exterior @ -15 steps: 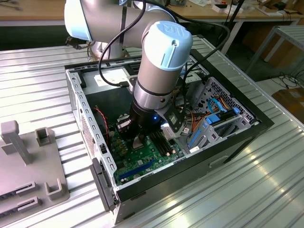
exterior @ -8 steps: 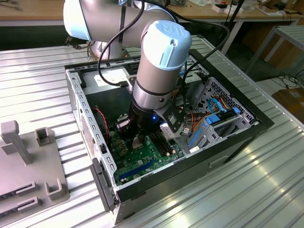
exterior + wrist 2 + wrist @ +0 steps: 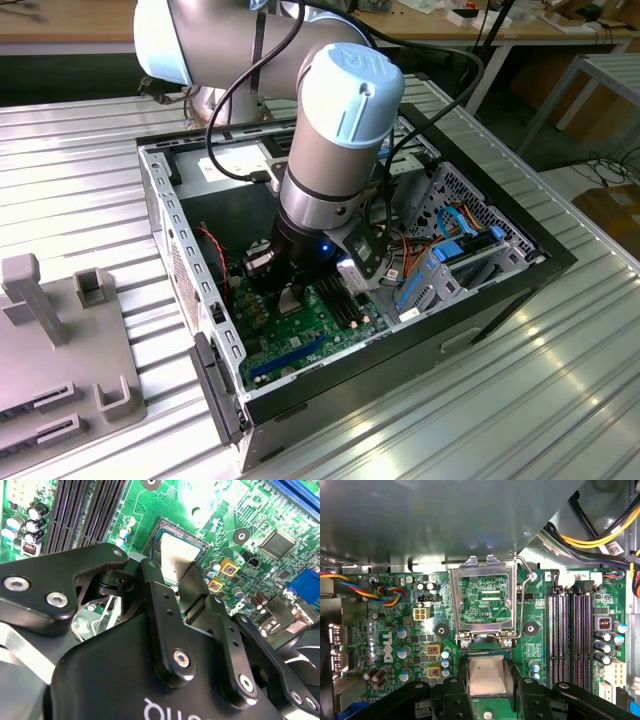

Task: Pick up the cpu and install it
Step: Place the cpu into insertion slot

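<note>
The cpu point(image 3: 487, 675), a small square chip with a silver-grey top, sits between the two black fingers of my gripper point(image 3: 487, 682), which is shut on its edges. It hangs level at the black-framed socket point(image 3: 172, 529) of the green motherboard point(image 3: 395, 630); I cannot tell whether it touches the socket. The socket's metal load plate point(image 3: 482, 605) stands flipped open just beyond the chip. In the second wrist view the cpu point(image 3: 174, 554) shows past the fingertips point(image 3: 151, 572). In the exterior view my gripper point(image 3: 290, 295) reaches down into the open computer case point(image 3: 200, 290).
Long black memory slots point(image 3: 570, 630) run beside the socket. Bundled coloured wires point(image 3: 385, 592) and yellow cables point(image 3: 600, 535) lie at the board's edges. The case's metal walls point(image 3: 170, 230) and blue drive bay point(image 3: 450, 265) close in around the arm. A grey fixture point(image 3: 60, 340) stands at the exterior view's left.
</note>
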`<state>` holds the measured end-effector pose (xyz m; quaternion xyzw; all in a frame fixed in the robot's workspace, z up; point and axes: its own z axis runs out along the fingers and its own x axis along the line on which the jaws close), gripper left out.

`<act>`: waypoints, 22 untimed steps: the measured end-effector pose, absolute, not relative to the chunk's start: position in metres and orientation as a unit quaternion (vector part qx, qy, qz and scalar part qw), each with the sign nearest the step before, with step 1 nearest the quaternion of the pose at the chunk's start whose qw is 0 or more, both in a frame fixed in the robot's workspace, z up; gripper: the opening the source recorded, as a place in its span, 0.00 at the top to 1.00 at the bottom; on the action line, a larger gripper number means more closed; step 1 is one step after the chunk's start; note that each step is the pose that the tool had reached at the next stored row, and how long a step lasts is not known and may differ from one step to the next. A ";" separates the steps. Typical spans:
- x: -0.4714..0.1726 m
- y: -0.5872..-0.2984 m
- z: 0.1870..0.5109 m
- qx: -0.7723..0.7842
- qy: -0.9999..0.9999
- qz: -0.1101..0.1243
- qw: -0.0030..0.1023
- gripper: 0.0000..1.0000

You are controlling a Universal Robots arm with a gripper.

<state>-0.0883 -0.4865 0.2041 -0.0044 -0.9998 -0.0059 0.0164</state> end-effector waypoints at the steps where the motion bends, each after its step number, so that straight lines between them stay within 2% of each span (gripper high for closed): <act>1: -0.088 -0.487 0.204 -0.004 -1.000 -0.006 0.016 0.58; 12: -0.088 -0.487 0.204 -0.003 -1.000 -0.006 0.016 0.58; 14: -0.088 -0.487 0.204 -0.002 -1.000 -0.006 0.016 0.56; 15: -0.088 -0.487 0.204 -0.001 -1.000 -0.006 0.016 0.50; 22: -0.088 -0.487 0.203 0.011 -1.000 -0.016 0.016 0.50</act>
